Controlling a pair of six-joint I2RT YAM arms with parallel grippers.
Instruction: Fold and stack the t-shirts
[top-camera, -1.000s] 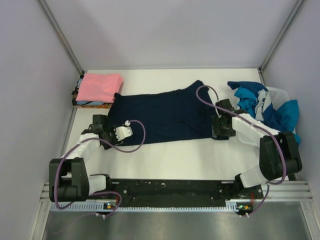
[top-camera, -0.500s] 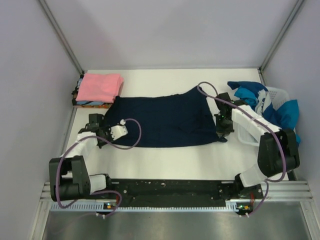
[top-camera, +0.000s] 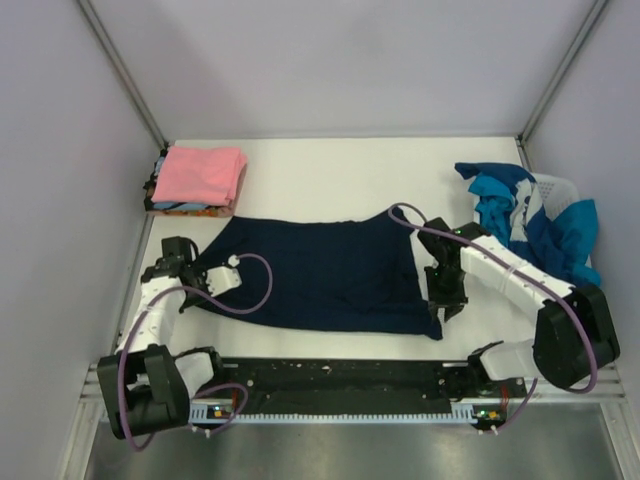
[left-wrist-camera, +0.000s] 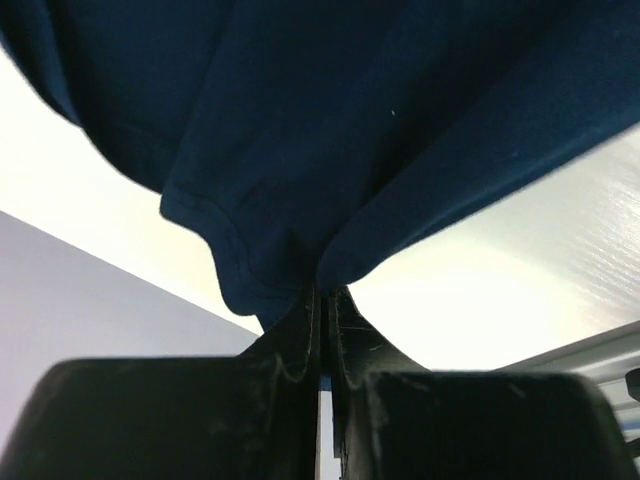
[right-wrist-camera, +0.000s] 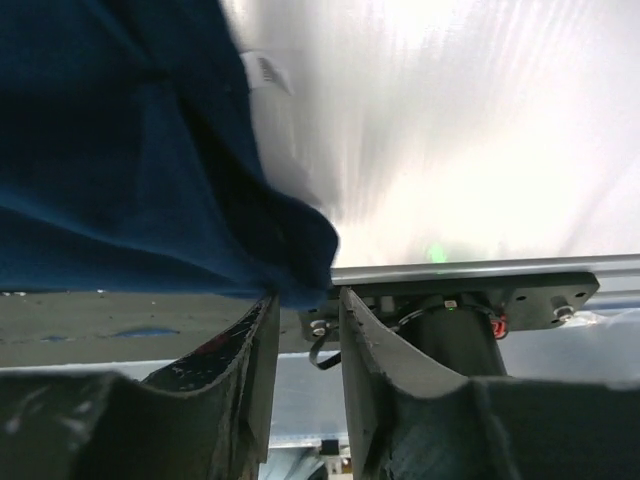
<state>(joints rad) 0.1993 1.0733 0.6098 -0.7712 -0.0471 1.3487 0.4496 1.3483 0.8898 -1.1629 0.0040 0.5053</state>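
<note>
Top external view: navy t-shirt (top-camera: 320, 278), soft matte knit, lies spread as a rough trapezoid at frame centre on white table (top-camera: 330, 170). L gripper (top-camera: 196, 276): fingers pressed together, pinching frame-left edge. R gripper (top-camera: 441, 316): narrow gap, releasing bunched hem corner. Folded pink t-shirt (top-camera: 200, 173) upper left. Teal/white t-shirts (top-camera: 515, 205) crumpled on slatted basket (top-camera: 556, 187), right.

spread shirt (top-camera: 320, 275) centre, folded stack (top-camera: 200, 175) far-left, basket (top-camera: 556, 184) right
</note>
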